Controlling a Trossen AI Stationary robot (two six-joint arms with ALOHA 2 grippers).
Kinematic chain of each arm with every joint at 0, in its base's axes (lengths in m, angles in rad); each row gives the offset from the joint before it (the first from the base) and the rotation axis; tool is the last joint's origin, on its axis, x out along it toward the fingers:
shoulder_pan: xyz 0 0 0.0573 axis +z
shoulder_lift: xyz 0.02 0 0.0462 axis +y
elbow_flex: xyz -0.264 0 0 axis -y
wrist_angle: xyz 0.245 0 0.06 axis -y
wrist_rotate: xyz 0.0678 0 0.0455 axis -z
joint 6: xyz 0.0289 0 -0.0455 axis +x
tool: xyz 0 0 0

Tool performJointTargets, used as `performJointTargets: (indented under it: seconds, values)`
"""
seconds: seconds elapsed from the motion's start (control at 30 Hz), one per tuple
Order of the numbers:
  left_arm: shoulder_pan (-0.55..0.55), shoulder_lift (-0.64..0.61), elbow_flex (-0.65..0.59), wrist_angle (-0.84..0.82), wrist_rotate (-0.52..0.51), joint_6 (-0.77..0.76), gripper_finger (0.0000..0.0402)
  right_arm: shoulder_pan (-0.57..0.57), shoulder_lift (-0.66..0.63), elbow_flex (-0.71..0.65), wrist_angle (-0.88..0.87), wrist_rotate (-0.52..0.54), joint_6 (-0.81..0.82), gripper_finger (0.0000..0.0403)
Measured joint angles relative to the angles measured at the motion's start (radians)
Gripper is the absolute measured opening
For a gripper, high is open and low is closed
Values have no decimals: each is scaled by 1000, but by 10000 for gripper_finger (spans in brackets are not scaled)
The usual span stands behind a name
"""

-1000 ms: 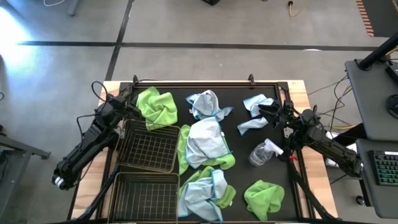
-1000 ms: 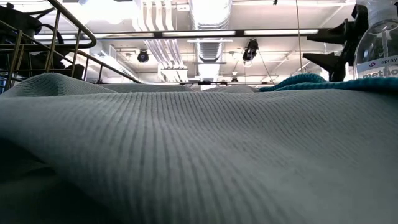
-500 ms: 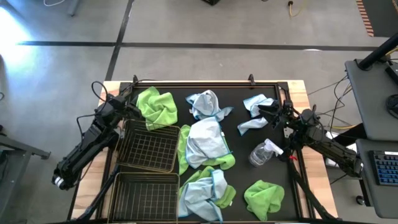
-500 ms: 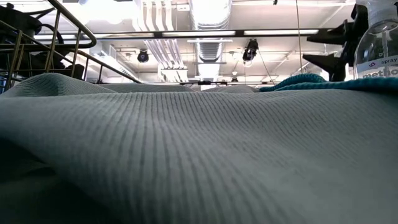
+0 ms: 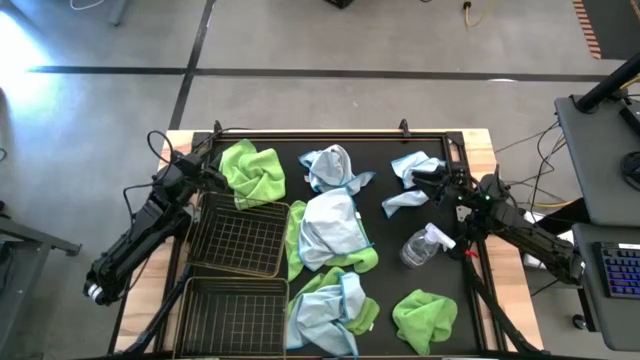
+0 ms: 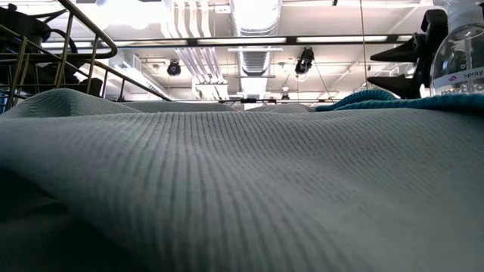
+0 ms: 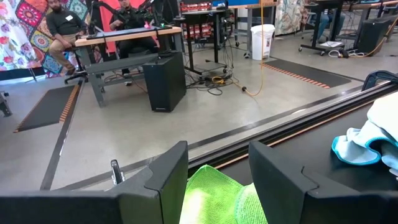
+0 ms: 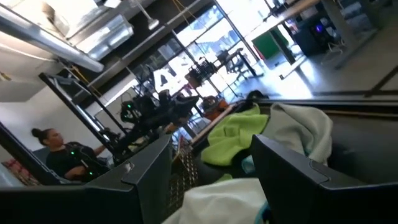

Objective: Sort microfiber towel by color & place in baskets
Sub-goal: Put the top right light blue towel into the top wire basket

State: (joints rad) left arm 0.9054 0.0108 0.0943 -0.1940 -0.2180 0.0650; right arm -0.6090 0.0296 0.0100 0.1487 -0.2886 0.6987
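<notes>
Several microfiber towels lie crumpled on the black mat. A lime green one [image 5: 250, 172] is at the far left and a pale blue one [image 5: 330, 168] at the far middle. Another pale blue one [image 5: 410, 180] lies at the far right. Two pale blue ones [image 5: 330, 228] [image 5: 328, 308] lie over green ones, and a green one [image 5: 423, 318] is at the near right. Two wire baskets [image 5: 240, 238] [image 5: 232, 318] stand at the left. My left gripper [image 5: 215, 172] is open beside the far-left green towel [image 7: 214, 199]. My right gripper [image 5: 418, 178] is open, tilted, over the far-right pale towel [image 8: 298, 127].
A clear spray bottle [image 5: 425, 245] lies on the mat at the right, between the towels; the low view shows it [image 6: 457, 53] beside my right gripper [image 6: 397, 66]. A pale cloth [image 6: 227, 189] fills the low view's foreground. People sit at desks beyond the table.
My right gripper has rolled and tipped a little at the wrist, staying open and in the same place. The towels and baskets have not moved.
</notes>
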Motion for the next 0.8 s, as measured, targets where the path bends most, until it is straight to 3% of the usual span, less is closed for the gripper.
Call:
performJointTargets:
  seconds: [0.8]
  values:
    - [0, 0, 0, 0, 0, 1, 155, 0, 0, 0, -41, 0, -22, 215]
